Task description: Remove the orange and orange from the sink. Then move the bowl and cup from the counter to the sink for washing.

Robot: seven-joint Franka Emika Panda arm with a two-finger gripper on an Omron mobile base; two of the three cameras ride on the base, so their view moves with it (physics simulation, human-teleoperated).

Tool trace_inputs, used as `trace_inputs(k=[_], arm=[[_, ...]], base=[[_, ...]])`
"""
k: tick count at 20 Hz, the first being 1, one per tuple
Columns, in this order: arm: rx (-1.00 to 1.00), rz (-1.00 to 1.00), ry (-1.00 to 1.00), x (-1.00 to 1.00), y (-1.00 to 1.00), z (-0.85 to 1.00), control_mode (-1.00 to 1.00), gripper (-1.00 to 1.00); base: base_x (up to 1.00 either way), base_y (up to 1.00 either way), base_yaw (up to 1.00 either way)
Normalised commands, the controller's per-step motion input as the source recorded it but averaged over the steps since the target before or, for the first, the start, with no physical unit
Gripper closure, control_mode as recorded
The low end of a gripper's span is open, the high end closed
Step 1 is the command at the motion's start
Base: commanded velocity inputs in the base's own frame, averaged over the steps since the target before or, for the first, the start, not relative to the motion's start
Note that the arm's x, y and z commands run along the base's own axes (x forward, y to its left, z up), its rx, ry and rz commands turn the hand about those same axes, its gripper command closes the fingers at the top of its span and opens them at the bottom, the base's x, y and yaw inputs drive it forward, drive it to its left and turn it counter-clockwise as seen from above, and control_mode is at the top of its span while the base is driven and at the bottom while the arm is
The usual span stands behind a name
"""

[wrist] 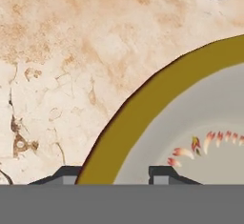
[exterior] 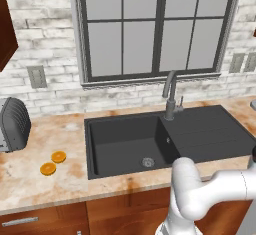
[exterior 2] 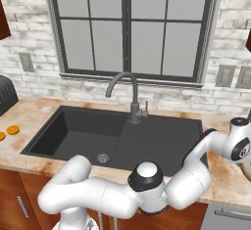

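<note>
Both oranges lie on the worktop, the sink empty. The tool straddles the bowl rim, grip not yet certain; cup remains.

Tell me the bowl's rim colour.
Tan-brown rim, cream inside with reddish specks; clearest in the hand view.

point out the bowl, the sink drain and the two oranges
bowl (wrist: 143,118): hand view, on its tan-brown rim
sink drain (exterior: 148,162): left base view, on the round metal drain
oranges (exterior: 48,169): left base view, on the nearer fruit's top, on the counter
</note>
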Motion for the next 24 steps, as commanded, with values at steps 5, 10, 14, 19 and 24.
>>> trace_inputs(k=[5, 10, 14, 19, 24], arm=[[0.04, 0.02, 0.0, 0.01, -0.11, 0.0, -1.0, 1.0], [0.08, 0.11, 0.0, -0.17, 0.02, 0.0, -1.0, 1.0], [0.03, 0.2, -0.02, -0.24, 0.18, 0.0, -1.0, 1.0], [0.0, 0.26, -0.13, -0.19, 0.33, 0.0, -1.0, 1.0], [0.0, 0.24, -0.2, -0.17, 0.43, 0.0, -1.0, 1.0]], base=[[0.0, 0.0, 0.0], [0.0, 0.0, 0.0], [0.0, 0.0, 0.0], [0.0, 0.0, 0.0], [0.0, 0.0, 0.0]])
